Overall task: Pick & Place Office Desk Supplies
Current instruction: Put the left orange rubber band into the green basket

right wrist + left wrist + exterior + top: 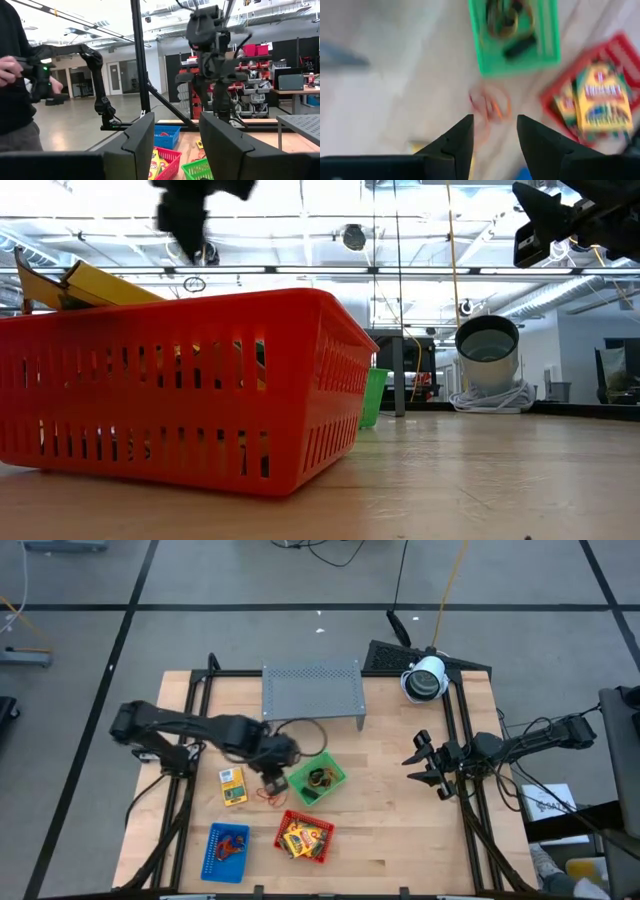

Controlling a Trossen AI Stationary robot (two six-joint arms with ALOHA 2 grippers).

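Note:
My left gripper (275,777) hangs open over the wood between the green tray (318,778) and a yellow packet (233,786) that lies flat on the table. Nothing is between its fingers (454,142). Below them, thin orange and red rubber-band loops (491,103) lie loose on the table. The green tray (515,35) holds more loops and a dark clip. The red tray (303,837) holds yellow packets (602,95). My right gripper (425,765) waits open and raised at the table's right side.
A blue tray (226,850) with a red loop stands near the front left. The grey perforated rack (312,690) stands at the back. A white lamp-like cylinder (426,680) sits at the back right. A person (15,75) stands in front of the table.

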